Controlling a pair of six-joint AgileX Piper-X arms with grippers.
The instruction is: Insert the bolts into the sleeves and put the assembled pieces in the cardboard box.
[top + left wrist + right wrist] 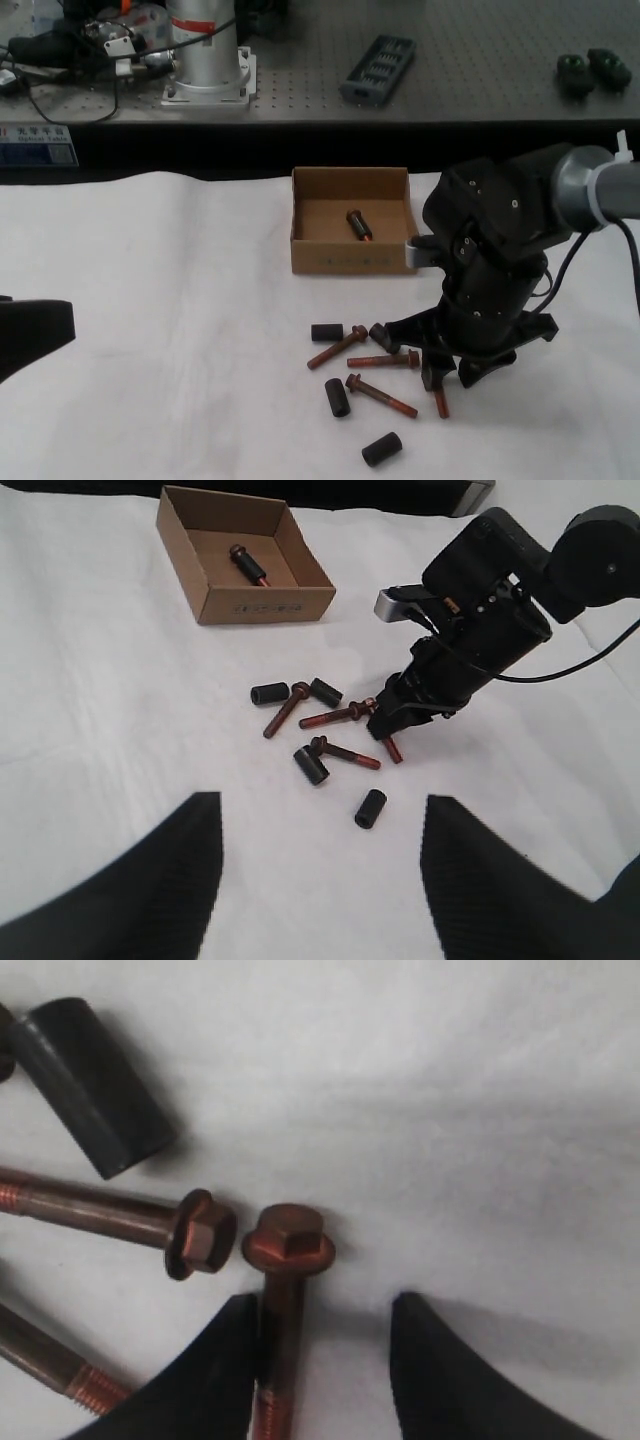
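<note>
**Grip relation.** The right gripper [450,378] stands low over the loose parts on the white cloth [150,280], between the cardboard box [350,258] and the cloth's near edge, right of the middle. Its fingers [220,1390] are spread and straddle one bolt [285,1260]. The shaft runs lengthwise through the gap, hard against one finger and apart from the other. The hex head lies just beyond the fingertips. Closing would therefore act across the shaft, as a pinch requires. Nothing is clamped yet.

**Axis.** Seen from above, this bolt's long axis runs roughly from the far edge toward the near edge of the cloth.

**Caution.** A second bolt [190,1230] lies crosswise, its head almost touching the straddled bolt's head. It may be dragged along on lifting. A sleeve [90,1085] lies just beside it.

**Other arm.** The left gripper [320,880] is at the cloth's left edge, fingers wide apart and holding nothing, well apart from the parts. The right arm is the nearer one.

**Containers.** The cardboard box sits open-topped toward the far edge of the cloth. It holds one assembled piece [358,224], a bolt in a dark sleeve, lying on the box floor. Four bolts and four sleeves remain loose on the cloth.
</note>
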